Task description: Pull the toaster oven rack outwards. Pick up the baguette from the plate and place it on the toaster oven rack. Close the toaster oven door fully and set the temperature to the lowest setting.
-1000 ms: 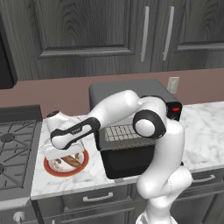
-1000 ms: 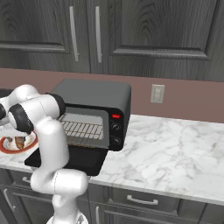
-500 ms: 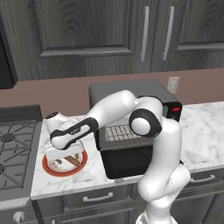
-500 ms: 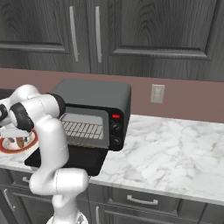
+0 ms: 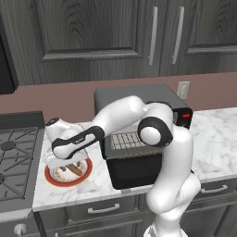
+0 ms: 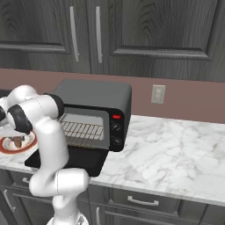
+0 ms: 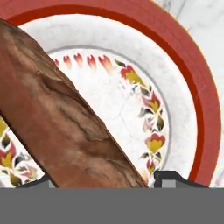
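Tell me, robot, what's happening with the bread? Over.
Gripper down over the brown crusty baguette, grip unconfirmed. Baguette lying on the red-rimmed white plate. Black toaster oven door open, silver wire rack out. Nothing blocking.

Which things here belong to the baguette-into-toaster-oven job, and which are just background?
Job:
- baguette on the plate
- toaster oven, its door down
- rack
- hand down over the plate

Background:
- stove
- wall outlet
- upper cabinets
- marble counter
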You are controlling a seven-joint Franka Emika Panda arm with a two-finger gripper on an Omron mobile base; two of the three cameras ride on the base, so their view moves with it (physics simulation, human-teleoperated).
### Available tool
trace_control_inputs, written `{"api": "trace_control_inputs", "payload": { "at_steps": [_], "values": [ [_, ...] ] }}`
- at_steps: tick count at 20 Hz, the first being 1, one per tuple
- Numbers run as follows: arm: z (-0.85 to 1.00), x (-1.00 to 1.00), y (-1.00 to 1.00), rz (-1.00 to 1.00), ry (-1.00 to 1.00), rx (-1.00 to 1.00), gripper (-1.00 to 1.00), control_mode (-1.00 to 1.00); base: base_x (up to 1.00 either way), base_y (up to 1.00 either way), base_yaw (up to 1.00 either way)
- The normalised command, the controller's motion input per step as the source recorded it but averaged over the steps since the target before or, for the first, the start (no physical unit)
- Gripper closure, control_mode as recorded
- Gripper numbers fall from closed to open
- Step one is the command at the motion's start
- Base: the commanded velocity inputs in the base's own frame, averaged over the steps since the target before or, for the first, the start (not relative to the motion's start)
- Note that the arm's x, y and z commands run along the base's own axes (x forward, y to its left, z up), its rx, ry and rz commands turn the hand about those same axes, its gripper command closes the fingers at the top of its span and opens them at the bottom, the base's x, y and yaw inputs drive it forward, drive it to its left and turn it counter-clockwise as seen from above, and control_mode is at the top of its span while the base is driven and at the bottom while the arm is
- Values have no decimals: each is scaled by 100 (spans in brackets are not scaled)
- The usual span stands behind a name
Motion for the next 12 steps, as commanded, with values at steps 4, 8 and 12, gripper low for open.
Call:
{"api": "trace_control_inputs", "payload": {
  "at_steps": [4, 8, 12],
  "values": [
    [79, -29, 0, 0, -23, 0, 100, -100, 0, 0, 0],
    [100, -59, 0, 0, -30, 0, 100, -100, 0, 0, 0],
    [100, -67, -3, 0, -21, 0, 100, -100, 0, 0, 0]
  ]
}}
